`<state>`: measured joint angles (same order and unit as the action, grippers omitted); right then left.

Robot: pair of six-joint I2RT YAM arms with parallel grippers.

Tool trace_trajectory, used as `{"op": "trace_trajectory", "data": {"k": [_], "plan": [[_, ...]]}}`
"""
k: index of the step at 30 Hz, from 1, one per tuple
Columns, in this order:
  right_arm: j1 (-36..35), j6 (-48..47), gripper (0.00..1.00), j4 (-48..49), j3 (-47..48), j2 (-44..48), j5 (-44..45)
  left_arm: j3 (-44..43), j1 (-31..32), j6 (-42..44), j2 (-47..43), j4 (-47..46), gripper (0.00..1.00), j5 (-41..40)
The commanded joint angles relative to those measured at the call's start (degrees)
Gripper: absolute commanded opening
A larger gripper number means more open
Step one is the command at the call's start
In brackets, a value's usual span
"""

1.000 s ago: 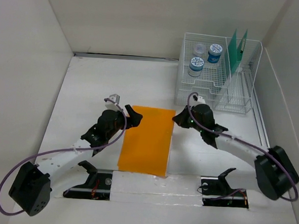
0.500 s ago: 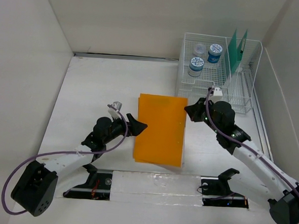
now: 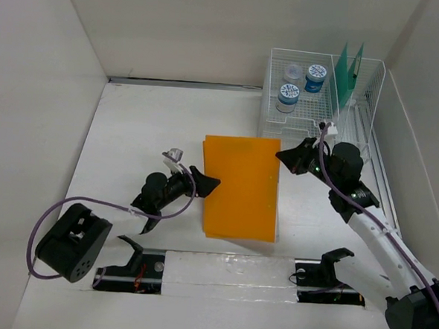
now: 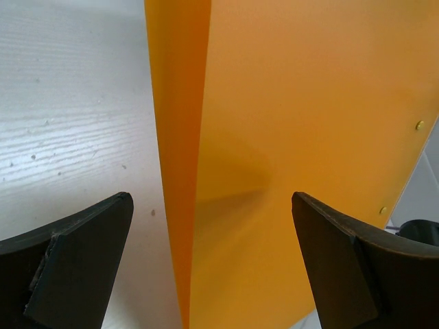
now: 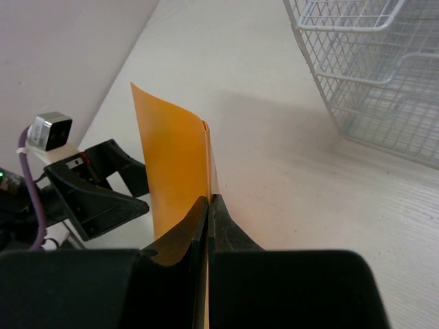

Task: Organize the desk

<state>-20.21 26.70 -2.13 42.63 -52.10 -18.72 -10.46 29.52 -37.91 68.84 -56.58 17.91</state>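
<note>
An orange folder [image 3: 240, 188] is lifted above the white desk [image 3: 132, 129] at its middle. My right gripper [image 3: 285, 158] is shut on the folder's right edge, near the top corner; in the right wrist view the fingers [image 5: 208, 212] pinch the folder [image 5: 171, 164] edge-on. My left gripper [image 3: 209, 182] is open at the folder's left edge, not holding it. In the left wrist view the folder [image 4: 309, 137] fills the frame between the spread fingers [image 4: 82, 253], and its left edge hangs over the desk [image 4: 68, 103].
A white wire-mesh rack [image 3: 320, 103] stands at the back right, holding three small jars [image 3: 289, 94] and green upright folders [image 3: 348, 68]. The rack also shows in the right wrist view [image 5: 370, 75]. White walls enclose the desk on three sides.
My right gripper has carried the orange folder up and to the right, toward the rack. My left gripper has opened a little wider and stayed low beside the folder's left edge, while its arm drew back.
</note>
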Motion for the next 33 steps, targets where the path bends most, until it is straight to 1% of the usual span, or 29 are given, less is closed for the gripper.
{"op": "trace_trajectory", "data": {"k": [1,3,4,5,6,7,8,9,10,12,13,15,16,17,18,19,20,21,22,23,24,25,26,27,28,29,31,32,33], "plan": [[2.0,3.3,0.00,7.6,0.3,0.3,-8.6,0.8,-0.2,-0.7,2.5,-16.9,0.99,1.9],[4.0,5.2,0.00,9.2,-0.5,-0.4,-12.6,0.3,-0.2,-1.3,7.2,-20.5,0.99,3.5],[4.6,6.1,0.00,11.0,-1.1,-0.4,-14.0,0.3,-0.2,-2.1,8.9,-25.9,0.99,4.1],[4.7,7.5,0.00,11.7,-1.8,-0.5,-15.0,0.5,-0.2,-3.0,12.8,-29.7,0.99,6.1],[5.4,7.8,0.00,12.1,-2.2,-0.5,-16.1,0.8,-0.2,-5.4,15.1,-33.7,0.97,7.2],[5.4,7.9,0.00,12.1,-2.4,-0.5,-16.0,0.9,-0.2,-7.1,17.1,-41.7,0.89,8.3],[6.1,7.8,0.00,12.0,-2.9,-0.4,-15.9,0.8,-0.2,-8.6,21.3,-45.3,0.84,10.2],[6.1,7.7,0.00,12.1,-3.1,-0.4,-15.7,0.8,-0.2,-11.0,23.2,-48.7,0.76,11.1],[6.6,7.7,0.00,12.0,-3.4,-0.4,-16.0,0.7,-0.2,-12.1,24.5,-53.4,0.53,11.4],[7.1,7.8,0.00,12.0,-4.1,-0.6,-16.3,0.8,-0.2,-13.4,27.3,-57.1,0.38,11.2],[7.1,7.6,0.00,12.0,-4.3,-0.9,-16.3,0.7,-0.2,-14.0,27.4,-57.3,0.19,11.2],[7.1,7.2,0.00,11.9,-4.8,-1.2,-15.9,0.9,-0.2,-14.0,25.7,-55.8,0.09,11.1],[7.1,7.0,0.00,11.6,-5.1,-1.4,-15.8,0.8,-0.2,-13.5,24.3,-54.2,0.01,11.2],[7.1,6.8,0.00,11.8,-5.3,-2.0,-15.8,0.8,-0.2,-12.9,21.0,-52.6,0.00,11.0],[7.6,6.8,0.00,11.8,-5.8,-2.7,-16.2,0.3,-0.2,-11.3,17.4,-48.5,0.00,10.9],[7.6,6.8,0.00,11.8,-5.9,-2.7,-16.6,-0.1,-0.2,-11.3,17.4,-46.0,0.00,10.9],[7.6,6.6,0.00,11.8,-6.1,-3.6,-17.0,-0.5,0.5,-9.2,14.2,-43.6,0.00,10.6],[7.6,6.8,0.00,11.9,-6.2,-3.8,-18.0,-1.0,1.4,-8.2,12.8,-39.7,0.00,10.1],[7.6,6.9,0.00,12.3,-6.3,-4.1,-18.2,-1.7,1.9,-7.3,11.9,-37.8,0.00,9.6],[7.6,7.3,0.00,12.7,-6.5,-4.1,-19.1,-2.3,1.9,-5.2,10.8,-35.7,0.06,10.2],[7.6,7.7,0.00,13.4,-6.8,-4.0,-19.6,-2.7,1.9,-4.9,10.8,-33.2,0.16,10.8],[7.6,8.2,0.00,14.5,-6.9,-3.8,-20.2,-1.9,1.9,-4.7,10.9,-33.4,0.53,9.8],[7.6,9.1,0.00,15.0,-7.1,-3.5,-21.1,-1.3,1.9,-4.6,11.2,-33.9,0.67,9.5],[8.2,9.4,0.00,15.5,-7.1,-3.3,-21.6,-0.9,1.2,-5.3,11.8,-36.0,0.74,10.0],[8.3,10.1,0.00,17.1,-7.2,-3.3,-22.2,-1.3,0.6,-6.1,12.6,-38.1,0.82,12.9],[8.3,11.5,0.00,18.1,-7.4,-3.4,-22.9,-1.8,0.6,-7.1,15.3,-40.1,0.84,14.1],[8.3,12.7,0.00,19.9,-7.1,-4.6,-25.9,-3.3,0.6,-10.2,17.9,-46.5,0.88,15.9],[8.3,13.9,0.00,20.6,-7.4,-4.9,-27.2,-3.7,0.6,-10.9,20.1,-48.3,0.89,16.1],[8.3,14.9,0.00,23.5,-7.8,-5.2,-27.9,-4.1,0.6,-11.5,21.0,-50.3,0.90,16.1]]}}
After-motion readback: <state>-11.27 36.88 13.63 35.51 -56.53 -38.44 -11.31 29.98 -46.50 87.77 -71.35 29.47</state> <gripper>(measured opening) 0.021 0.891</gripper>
